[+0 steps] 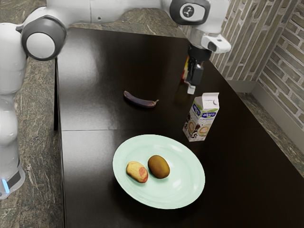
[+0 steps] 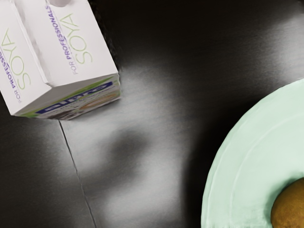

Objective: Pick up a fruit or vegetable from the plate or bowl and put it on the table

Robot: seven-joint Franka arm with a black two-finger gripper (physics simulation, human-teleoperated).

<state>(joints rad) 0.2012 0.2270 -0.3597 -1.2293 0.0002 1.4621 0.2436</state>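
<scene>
Gripper [image 1: 193, 83] is hovering, can't tell if open/shut, & brown fruit [image 1: 158, 166] is sitting on plate [image 1: 185, 186], prob. light, firm, rolly, needing mid-side grip.

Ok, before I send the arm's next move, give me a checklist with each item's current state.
1. Target on the plate: ok, the brown fruit and the yellow-and-red one lie on the green plate.
2. Gripper over the plate: not ok, it is off beyond the carton.
3. Carton upright: ok.
4. Low straight path to the plate: not ok, the carton probably stands in or near it.
5. Room between the two fruits: cannot tell, they sit very close.
</scene>
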